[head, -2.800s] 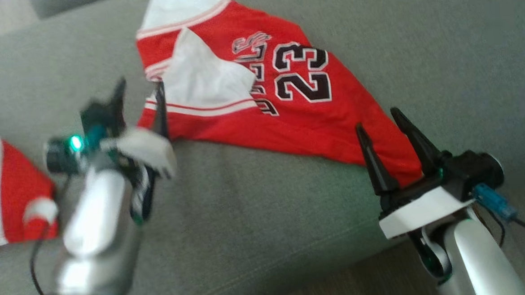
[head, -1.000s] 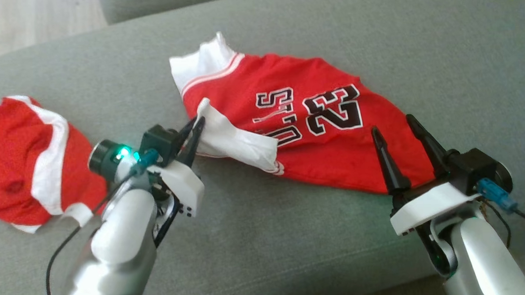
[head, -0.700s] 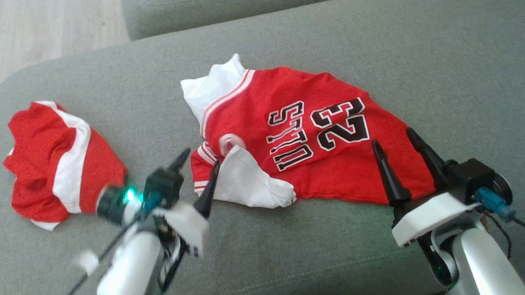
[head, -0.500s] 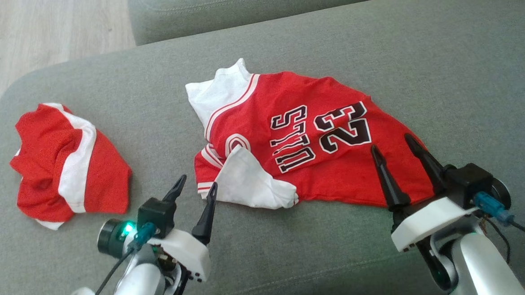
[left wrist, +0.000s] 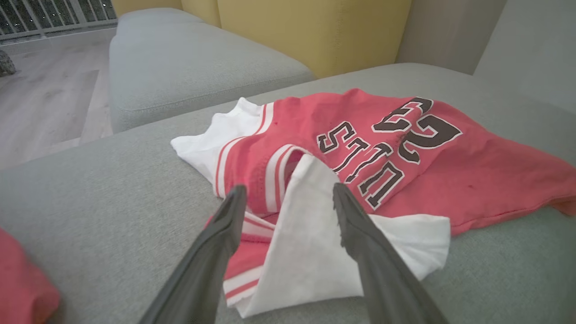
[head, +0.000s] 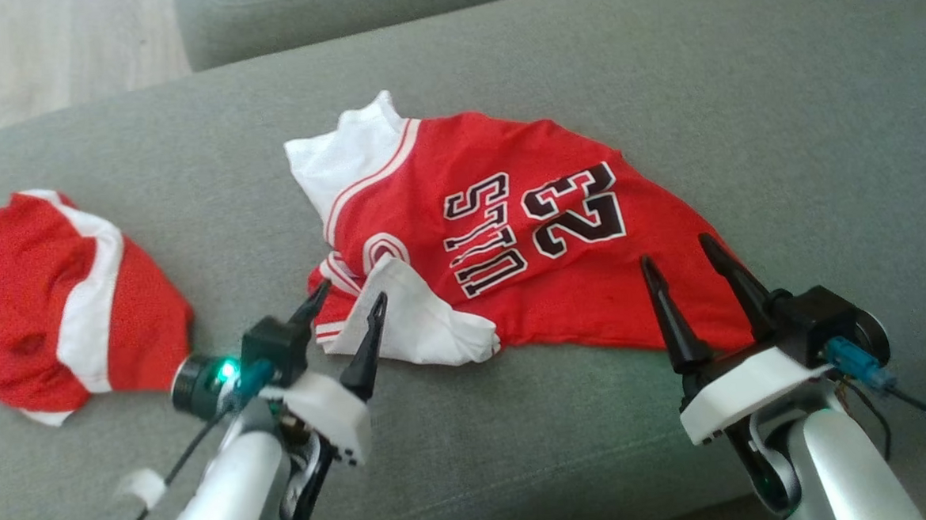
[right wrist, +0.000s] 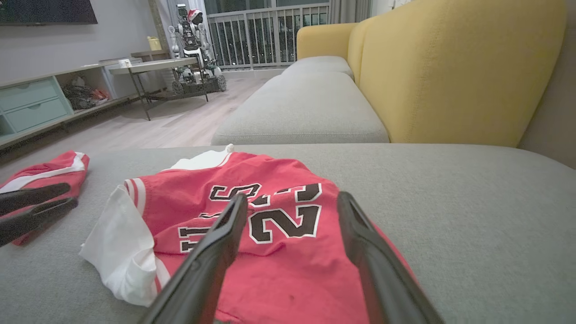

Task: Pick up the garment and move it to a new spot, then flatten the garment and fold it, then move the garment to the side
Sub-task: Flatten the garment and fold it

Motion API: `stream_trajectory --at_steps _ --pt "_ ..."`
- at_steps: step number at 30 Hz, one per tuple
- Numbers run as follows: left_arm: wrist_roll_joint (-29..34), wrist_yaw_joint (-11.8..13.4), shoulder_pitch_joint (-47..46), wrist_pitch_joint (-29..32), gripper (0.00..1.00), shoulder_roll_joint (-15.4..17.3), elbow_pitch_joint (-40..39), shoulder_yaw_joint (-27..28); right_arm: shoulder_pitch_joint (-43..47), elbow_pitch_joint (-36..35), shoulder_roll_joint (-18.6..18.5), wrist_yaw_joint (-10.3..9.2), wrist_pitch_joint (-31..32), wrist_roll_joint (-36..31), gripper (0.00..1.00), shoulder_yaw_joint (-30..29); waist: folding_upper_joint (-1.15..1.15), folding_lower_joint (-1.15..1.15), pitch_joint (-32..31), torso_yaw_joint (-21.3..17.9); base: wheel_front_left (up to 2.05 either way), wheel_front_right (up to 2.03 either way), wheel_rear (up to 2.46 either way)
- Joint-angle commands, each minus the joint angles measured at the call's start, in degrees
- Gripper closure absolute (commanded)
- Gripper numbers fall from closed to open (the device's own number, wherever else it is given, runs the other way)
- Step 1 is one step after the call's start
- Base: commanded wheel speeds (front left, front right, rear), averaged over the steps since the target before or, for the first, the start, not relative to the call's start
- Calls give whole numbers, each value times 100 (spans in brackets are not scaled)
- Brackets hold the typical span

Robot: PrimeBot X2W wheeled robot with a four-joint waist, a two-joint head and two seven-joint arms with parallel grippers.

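My left end effector [head: 348, 296] stands open and empty. The red jersey [head: 505, 148] lies crumpled on the sofa cushion [head: 780, 116], just ahead of its tips. My right end effector [head: 675, 250] is open too, tips over the jersey's hem.

The right tool [right wrist: 292, 198] rises from the bottom edge, its two dark fingers spread wide with nothing between them, above a red jersey [right wrist: 279, 270] with a black "23" that lies rumpled on the grey sofa seat [right wrist: 472, 216]. A white sleeve [right wrist: 121, 243] folds over the jersey's left end. At the left edge the left tool [right wrist: 72, 194] reaches in, fingers slightly parted, in front of a second red-and-white garment [right wrist: 49, 173]. A yellow backrest [right wrist: 450, 67] fills the upper right, with a wooden floor [right wrist: 180, 121] and teal drawers [right wrist: 31, 105] at upper left.
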Motion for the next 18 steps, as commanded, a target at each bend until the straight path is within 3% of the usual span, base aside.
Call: stream_trajectory --at_steps 1,16,17,18 --pt "-5 -31 -477 53 0 68 -59 136 -177 -217 -4 -2 -7 51 0 127 0 0 108 -95 0 0 0" --pt "-7 -184 -1038 89 0 -64 692 -61 -267 -150 -4 -2 -97 56 0 81 0 0 338 -280 0 0 0" --pt "-32 -199 -1050 84 31 -78 744 -63 -272 -146 -4 -2 -100 56 0 77 0 0 342 -280 0 0 0" --pt "-52 -210 -1066 75 69 -86 793 -63 -276 -144 -4 -2 -103 58 0 73 0 0 345 -278 0 0 0"
